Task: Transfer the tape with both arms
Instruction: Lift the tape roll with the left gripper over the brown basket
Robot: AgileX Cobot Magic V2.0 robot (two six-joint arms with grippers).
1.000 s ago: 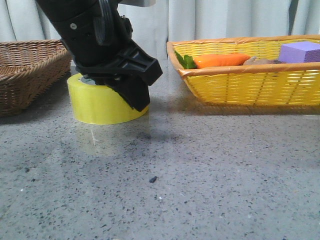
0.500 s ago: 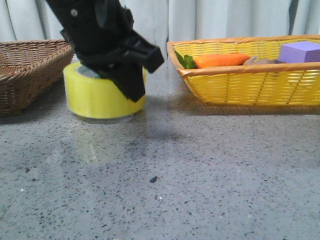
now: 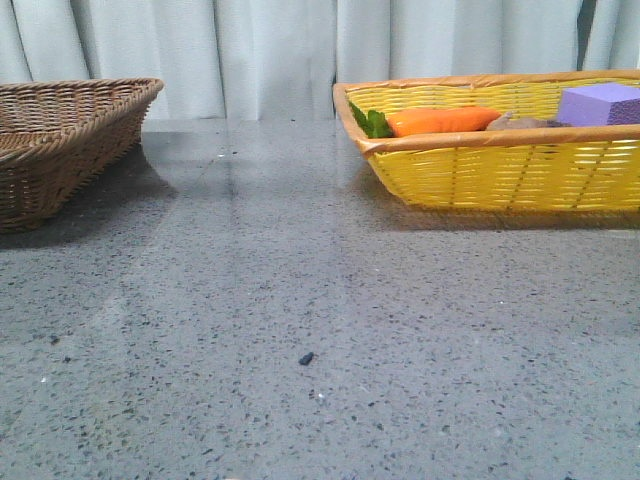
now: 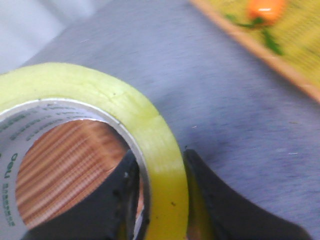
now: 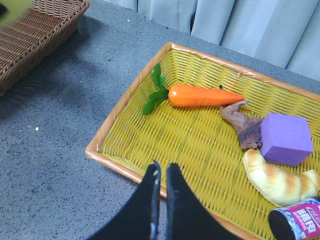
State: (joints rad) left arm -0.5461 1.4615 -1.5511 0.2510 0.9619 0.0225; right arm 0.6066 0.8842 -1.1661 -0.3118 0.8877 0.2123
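Left gripper (image 4: 159,197): seen only in the left wrist view; its two black fingers (image 4: 220,205) pinch the wall of the tape, one inside the core, one outside against the yellow winding, closed onto it.
Tape (image 4: 150,135): held in the left gripper, out of the front view altogether; the brown wicker basket shows through its core, so it hangs above that basket or its edge. Only a yellow blur at the corner of the right wrist view, beside the wicker basket, hints at it.
Tape's axis: the open ring faces the wrist camera, so the short axis through the core runs roughly along the gripper's length; green lettering shows on the white inner core.
Right gripper (image 5: 161,177): poised above the near rim of the yellow basket (image 5: 125,95), fingers almost touching, a thin slit between them, nothing in them.
Yellow basket's contents: carrot (image 5: 202,95), purple block (image 5: 284,139), croissant (image 5: 277,180), a can (image 5: 297,220) at the near right side.
Brown wicker basket (image 3: 70,140): well apart from the yellow basket across the grey table (image 3: 320,340).
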